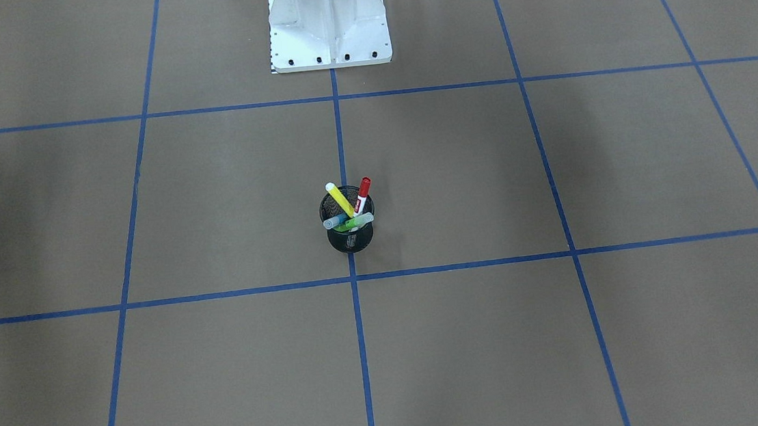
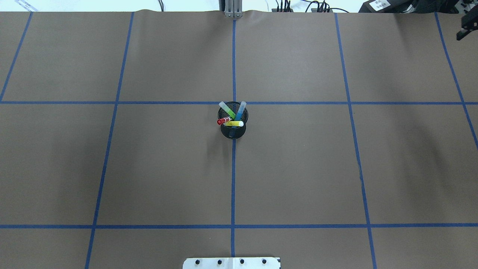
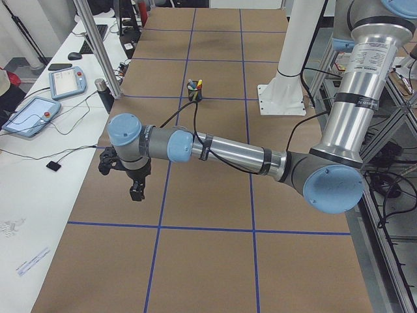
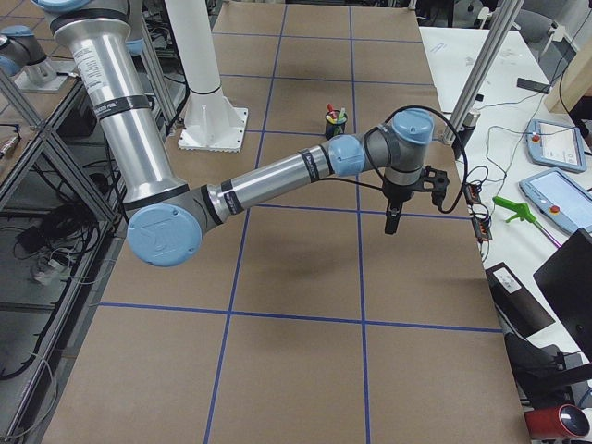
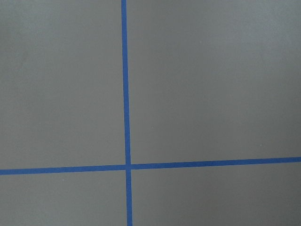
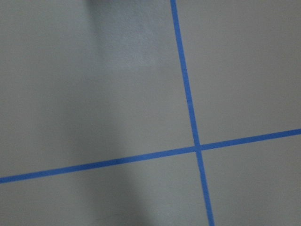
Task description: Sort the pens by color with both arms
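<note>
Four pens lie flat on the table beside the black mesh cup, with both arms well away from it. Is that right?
No. The four pens stand inside the black mesh cup, not beside it, as the overhead exterior view shows. The left arm and right arm are indeed well away.

This is looking like a robotics lab: two jointed robot arms are hanging over a brown-papered table that is carrying a blue tape grid, while teach pendants and cables are lying on a white bench beyond its far edge.
</note>
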Controlling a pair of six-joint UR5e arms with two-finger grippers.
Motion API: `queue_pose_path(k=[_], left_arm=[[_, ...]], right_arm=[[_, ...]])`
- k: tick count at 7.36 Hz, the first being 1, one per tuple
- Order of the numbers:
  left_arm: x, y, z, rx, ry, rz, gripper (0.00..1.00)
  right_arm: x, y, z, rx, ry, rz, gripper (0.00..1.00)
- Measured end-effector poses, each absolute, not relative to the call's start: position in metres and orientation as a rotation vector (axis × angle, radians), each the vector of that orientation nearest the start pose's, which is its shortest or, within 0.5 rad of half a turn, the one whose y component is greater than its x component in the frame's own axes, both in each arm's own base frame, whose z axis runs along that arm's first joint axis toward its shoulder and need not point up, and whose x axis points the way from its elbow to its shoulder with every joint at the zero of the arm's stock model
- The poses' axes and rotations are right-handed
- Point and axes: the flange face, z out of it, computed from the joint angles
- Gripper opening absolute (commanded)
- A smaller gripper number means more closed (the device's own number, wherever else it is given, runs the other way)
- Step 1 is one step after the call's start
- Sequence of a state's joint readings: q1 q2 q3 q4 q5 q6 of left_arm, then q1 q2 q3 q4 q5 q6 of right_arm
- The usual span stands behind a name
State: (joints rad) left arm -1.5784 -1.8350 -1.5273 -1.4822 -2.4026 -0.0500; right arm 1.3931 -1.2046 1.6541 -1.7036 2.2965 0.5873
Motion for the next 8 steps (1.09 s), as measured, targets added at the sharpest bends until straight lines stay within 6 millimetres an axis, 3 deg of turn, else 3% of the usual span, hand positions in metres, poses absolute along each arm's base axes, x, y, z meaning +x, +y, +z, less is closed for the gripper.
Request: queue_pose_path(k=[2, 4, 6, 8], left_arm=[[-0.063, -0.611, 0.542, 0.099, 0.832, 0.0, 1.0], [-0.063, -0.615, 0.54, 0.1, 0.834, 0.003, 1.0], [-0.062, -0.615, 0.544, 0.095, 0.838, 0.006, 1.0], [-0.061, -0.616, 0.547, 0.09, 0.839, 0.005, 1.0]], right_arm=[[-0.107, -0.642, 0.364, -0.023, -0.822, 0.358, 1.0], [-0.198, -0.649, 0.289, -0.123, -0.86, 0.495, 1.0], [-0.293, -0.637, 0.21, -0.222, -0.867, 0.631, 1.0], [-0.369, -0.611, 0.159, -0.308, -0.803, 0.739, 1.0]])
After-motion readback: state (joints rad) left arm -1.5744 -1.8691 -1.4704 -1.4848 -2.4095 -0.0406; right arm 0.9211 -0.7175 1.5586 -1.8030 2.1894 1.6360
